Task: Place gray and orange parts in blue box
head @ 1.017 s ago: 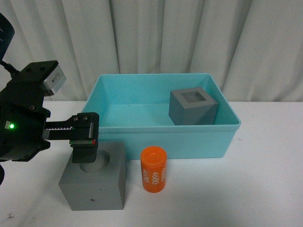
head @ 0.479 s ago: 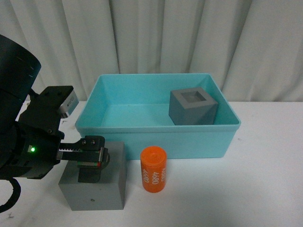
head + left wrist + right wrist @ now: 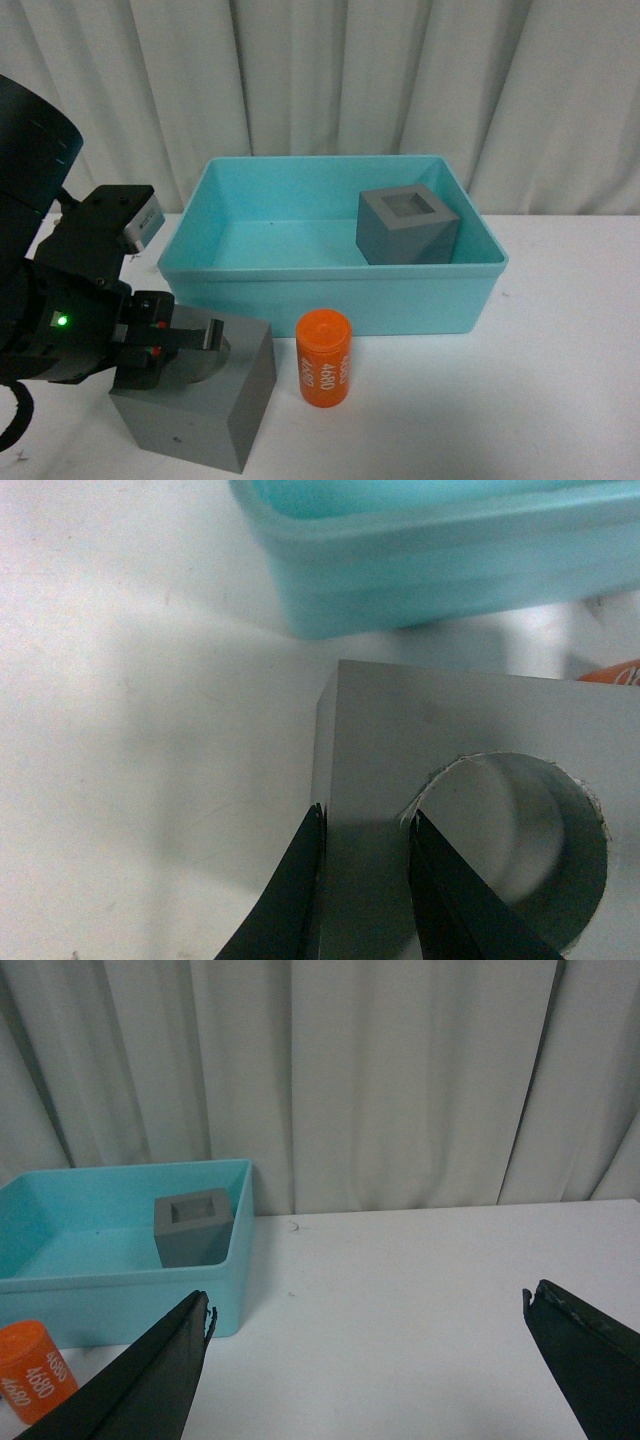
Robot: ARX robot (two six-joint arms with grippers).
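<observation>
My left gripper is shut on the wall of the gray cube with the round recess, one finger inside the recess, one outside. The cube is tilted, in front of the blue box. In the left wrist view the gripper pinches the cube's wall beside the round hole. The gray cube with the square recess sits inside the box at its right. The orange cylinder with white digits stands upright in front of the box. My right gripper is open and empty over the table.
White curtains hang behind the white table. In the right wrist view the box holds the square-recess cube, and the orange cylinder stands at the frame's lower left corner.
My left gripper has closed on the round-recess cube's wall. The cube has tilted and turned, its near left side shifted toward me. The other parts have not moved.
</observation>
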